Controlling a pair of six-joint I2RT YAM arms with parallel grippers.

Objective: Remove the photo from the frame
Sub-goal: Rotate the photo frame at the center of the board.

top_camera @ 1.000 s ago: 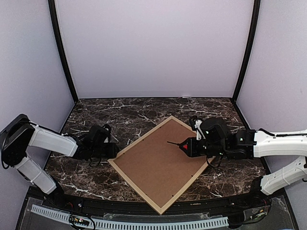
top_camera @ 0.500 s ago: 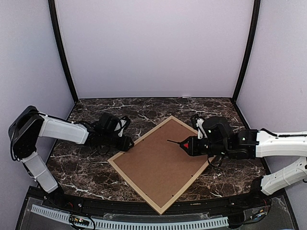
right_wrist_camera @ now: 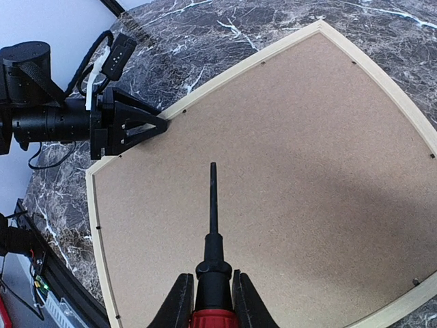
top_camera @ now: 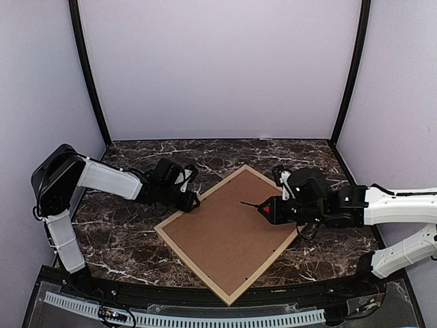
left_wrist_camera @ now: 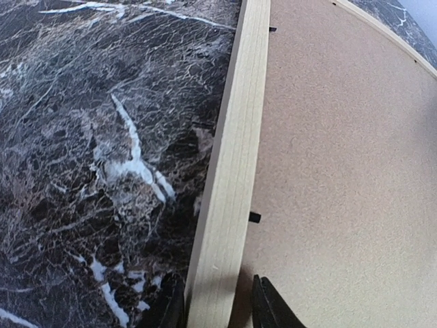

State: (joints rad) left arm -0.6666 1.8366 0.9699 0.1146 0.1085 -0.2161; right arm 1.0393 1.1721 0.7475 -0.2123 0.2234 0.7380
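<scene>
One frame (left_wrist_camera: 232, 171) lies back-up on the table (top_camera: 130, 239), with one backing board (top_camera: 229, 232) inside it. The left gripper (left_wrist_camera: 217, 290) straddles the frame's rail; whether it pinches, I cannot tell. Over the frame, the right gripper (right_wrist_camera: 212, 279) clamps one screwdriver (right_wrist_camera: 212, 225).

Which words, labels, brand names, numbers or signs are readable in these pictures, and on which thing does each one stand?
There are none to read.
The brown backing board, the wooden frame, the marble table and the red-handled screwdriver carry no visible writing.
</scene>
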